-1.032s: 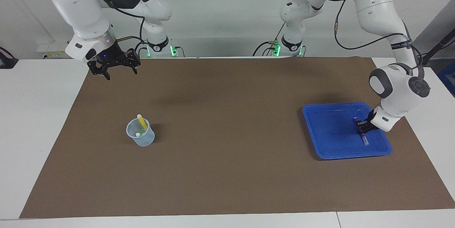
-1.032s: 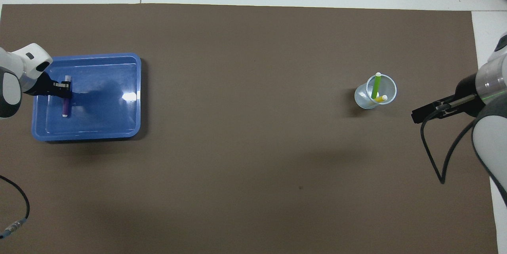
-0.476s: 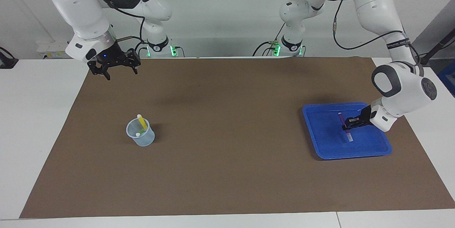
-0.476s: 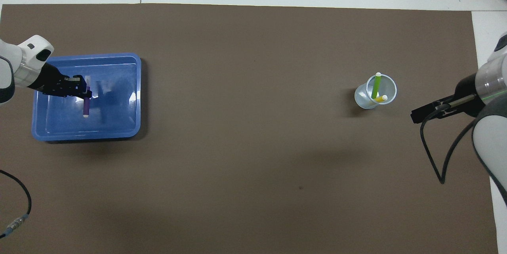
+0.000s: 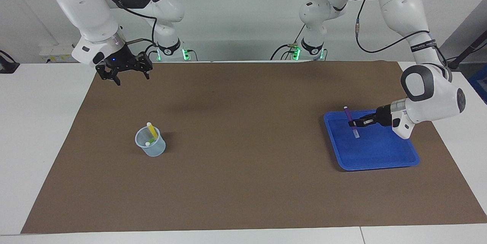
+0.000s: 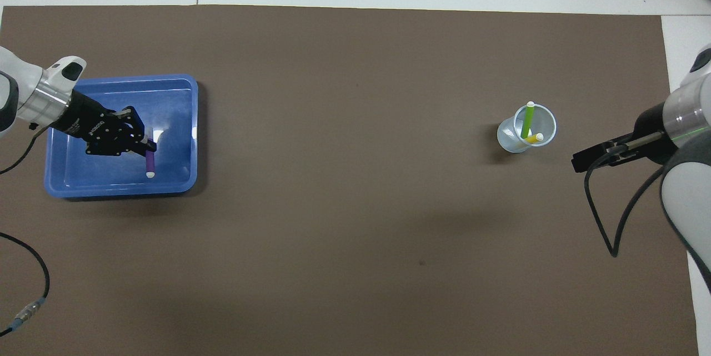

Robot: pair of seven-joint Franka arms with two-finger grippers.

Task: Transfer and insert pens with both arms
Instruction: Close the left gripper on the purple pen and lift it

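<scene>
Facing view, left fingers (image 5: 353, 124) clenched mid-shaft on purple pen (image 5: 350, 122), over blue tray (image 5: 380, 160)

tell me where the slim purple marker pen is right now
The slim purple marker pen is gripped by the left gripper, raised over the blue plastic tray at the left arm's end of the table.

A plain brown mat (image 5: 243, 152) covers the white desk (image 5: 42, 122). The tray (image 5: 380, 160) is bright blue, the purple pen (image 5: 350, 121) has a pale tip, and the cup (image 5: 150, 147), seemingly clear with a bluish tint, holds a yellow pen (image 5: 152, 130) and a green pen (image 6: 526, 121). Both arms are white with grey caps, each carrying a black end effector.
</scene>
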